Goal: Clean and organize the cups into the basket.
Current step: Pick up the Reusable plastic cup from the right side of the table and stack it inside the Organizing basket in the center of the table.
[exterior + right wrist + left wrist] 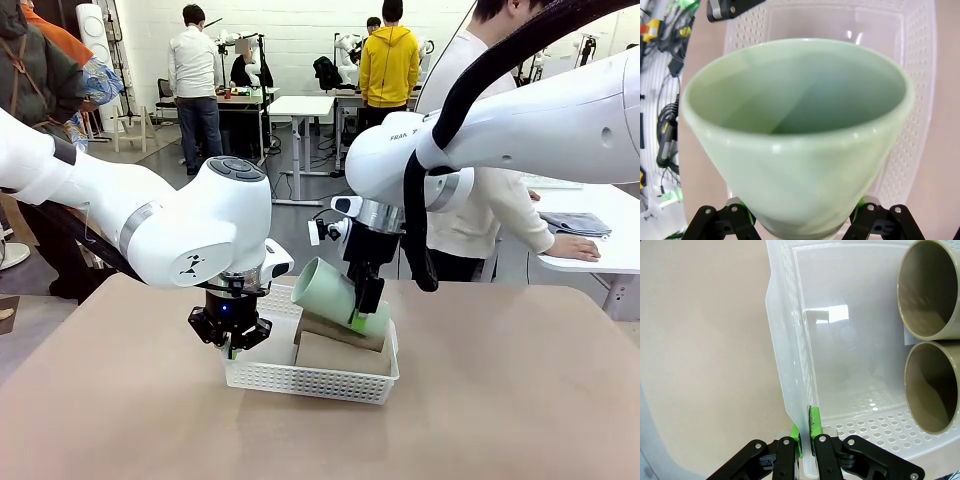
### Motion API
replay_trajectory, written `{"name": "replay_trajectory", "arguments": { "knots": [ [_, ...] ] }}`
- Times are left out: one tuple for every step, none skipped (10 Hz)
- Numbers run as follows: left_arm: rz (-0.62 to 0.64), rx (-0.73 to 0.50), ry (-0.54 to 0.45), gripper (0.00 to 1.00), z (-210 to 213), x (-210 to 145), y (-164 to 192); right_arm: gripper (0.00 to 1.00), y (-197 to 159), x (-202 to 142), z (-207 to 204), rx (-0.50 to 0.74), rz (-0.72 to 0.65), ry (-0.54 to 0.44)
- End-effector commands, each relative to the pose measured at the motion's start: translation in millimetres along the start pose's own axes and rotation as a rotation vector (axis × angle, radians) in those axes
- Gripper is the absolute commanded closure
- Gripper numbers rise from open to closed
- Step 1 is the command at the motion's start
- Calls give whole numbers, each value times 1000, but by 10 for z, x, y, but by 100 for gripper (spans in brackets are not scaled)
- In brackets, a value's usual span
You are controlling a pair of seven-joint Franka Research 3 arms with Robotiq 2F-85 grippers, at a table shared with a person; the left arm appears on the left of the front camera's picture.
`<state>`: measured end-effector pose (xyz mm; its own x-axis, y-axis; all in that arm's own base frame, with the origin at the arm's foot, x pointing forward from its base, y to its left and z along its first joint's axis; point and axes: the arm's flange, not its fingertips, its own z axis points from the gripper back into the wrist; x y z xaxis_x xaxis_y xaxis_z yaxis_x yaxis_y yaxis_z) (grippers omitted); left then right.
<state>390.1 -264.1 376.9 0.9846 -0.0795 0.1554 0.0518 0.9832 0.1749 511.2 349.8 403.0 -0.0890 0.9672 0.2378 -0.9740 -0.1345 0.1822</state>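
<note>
The white mesh basket [300, 378] sits mid-table. My left gripper [233, 345] is shut on its left rim; in the left wrist view the green pads [812, 422] pinch the basket wall [790, 365]. Two tan-brown cups [340, 345] lie side by side in the basket, their open mouths [932, 287] [935, 387] facing my left wrist. My right gripper [362, 312] is shut on the base end of the mint green cup [335, 290], which hangs tilted just above the tan cups. The mint cup's mouth [800, 100] faces the right wrist camera, over the basket [920, 75].
A person [480, 200] stands at the far right side of the table, one hand [575, 246] resting on a neighbouring white table [610, 255]. Bare tan tabletop [520, 400] surrounds the basket. My left gripper's body [732, 7] shows at the top of the right wrist view.
</note>
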Motion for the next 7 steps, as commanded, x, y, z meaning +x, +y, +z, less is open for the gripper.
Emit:
{"name": "replay_trajectory", "arguments": {
  "knots": [
    [-5, 9, -1, 98, -21, -22, -14, 19, 48, -60, -54, -12, -13, 0],
    [-5, 9, -1, 98, -21, -22, -14, 19, 60, -107, -93, -6, -14, -11],
    [-5, 9, -1, 98, -21, -22, -14, 19, 74, -145, -124, 5, -14, -24],
    [-5, 9, -1, 98, -21, -22, -14, 19, 85, -174, -139, 5, -13, -32],
    [-5, 9, -1, 98, -21, -22, -14, 19, 96, -204, -145, 5, -12, -41],
    [-5, 9, -1, 98, -21, -22, -14, 19, 116, -227, -146, 2, -8, -49],
    [-5, 9, -1, 98, -21, -22, -14, 19, 132, -254, -143, 0, -6, -55]
  ]
}}
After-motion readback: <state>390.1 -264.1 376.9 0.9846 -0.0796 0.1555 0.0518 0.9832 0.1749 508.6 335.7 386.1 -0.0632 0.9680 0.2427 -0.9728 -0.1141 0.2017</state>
